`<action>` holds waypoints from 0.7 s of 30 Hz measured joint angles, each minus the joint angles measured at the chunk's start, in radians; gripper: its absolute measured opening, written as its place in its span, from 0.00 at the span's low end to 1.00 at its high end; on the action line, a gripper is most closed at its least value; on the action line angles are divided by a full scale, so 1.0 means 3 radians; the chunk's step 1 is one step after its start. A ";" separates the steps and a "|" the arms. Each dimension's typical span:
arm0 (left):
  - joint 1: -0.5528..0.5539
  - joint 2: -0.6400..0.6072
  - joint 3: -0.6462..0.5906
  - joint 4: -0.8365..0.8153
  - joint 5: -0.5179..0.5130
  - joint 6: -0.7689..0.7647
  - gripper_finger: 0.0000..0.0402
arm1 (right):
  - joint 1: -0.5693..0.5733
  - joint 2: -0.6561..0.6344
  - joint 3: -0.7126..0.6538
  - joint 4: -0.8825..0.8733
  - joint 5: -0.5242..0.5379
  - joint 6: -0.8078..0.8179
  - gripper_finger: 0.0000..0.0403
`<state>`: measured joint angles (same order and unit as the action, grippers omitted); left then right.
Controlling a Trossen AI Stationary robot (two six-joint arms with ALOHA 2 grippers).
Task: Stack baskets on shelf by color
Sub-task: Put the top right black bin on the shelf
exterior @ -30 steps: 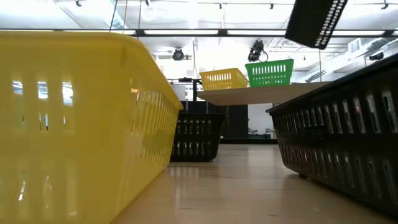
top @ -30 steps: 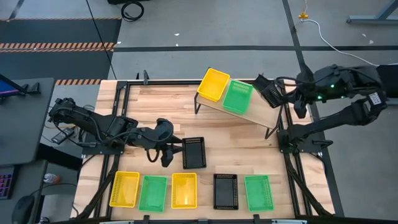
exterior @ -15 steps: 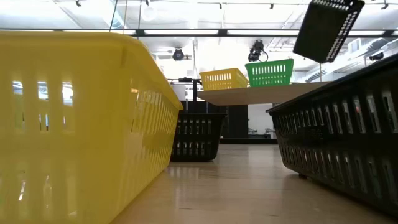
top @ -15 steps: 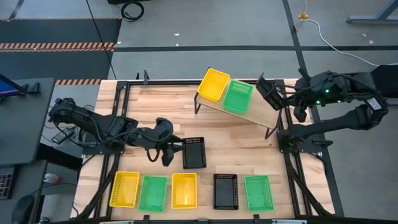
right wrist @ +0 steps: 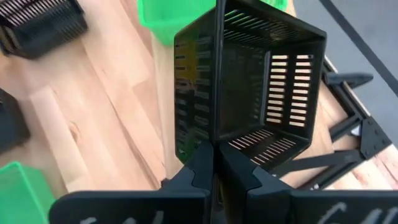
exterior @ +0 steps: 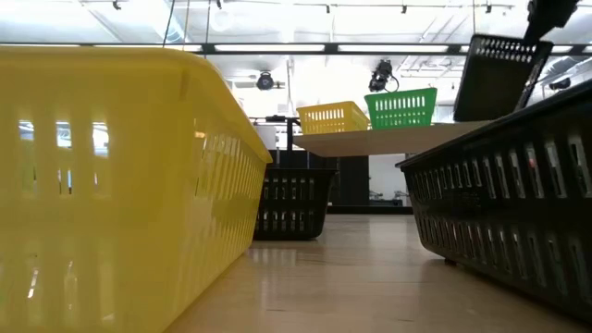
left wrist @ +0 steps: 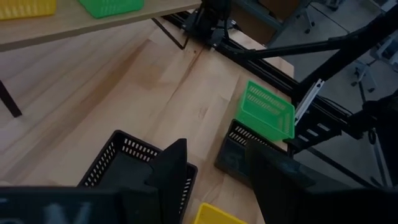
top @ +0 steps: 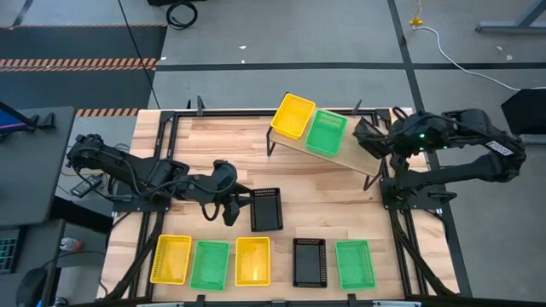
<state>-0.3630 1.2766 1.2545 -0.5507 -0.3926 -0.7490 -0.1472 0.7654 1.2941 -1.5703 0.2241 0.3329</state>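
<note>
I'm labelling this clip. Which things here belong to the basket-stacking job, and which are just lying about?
Job:
- shelf, with a yellow basket and a green basket on it
- black basket pinched in the right gripper
- black basket by the left gripper, jaws open
- front row of baskets

Lying about:
- floor cable

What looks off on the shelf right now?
The shelf sits askew on the table. The black basket hangs tilted in the right claw, pinched by one wall above the shelf's bare end.
</note>
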 joint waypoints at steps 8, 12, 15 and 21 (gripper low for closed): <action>0.0000 0.0000 0.0001 0.0004 -0.0049 -0.0015 0.43 | -0.0003 0.0006 -0.0526 0.0006 -0.0094 0.0013 0.08; 0.0000 0.0000 0.0001 0.0004 -0.0050 -0.0066 0.43 | -0.0003 0.0060 -0.0661 0.0005 -0.0209 0.0130 0.10; 0.0000 0.0000 0.0001 0.0004 -0.0050 -0.0082 0.43 | -0.0002 0.0098 -0.0662 0.0071 -0.0249 0.0139 0.11; 0.0000 0.0000 0.0001 0.0003 -0.0049 -0.0081 0.43 | -0.0001 0.0117 -0.0661 0.0378 -0.0491 0.0115 0.11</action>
<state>-0.3630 1.2766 1.2549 -0.5499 -0.4072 -0.7734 -0.1474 0.8005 1.0958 -1.4570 0.0769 0.3674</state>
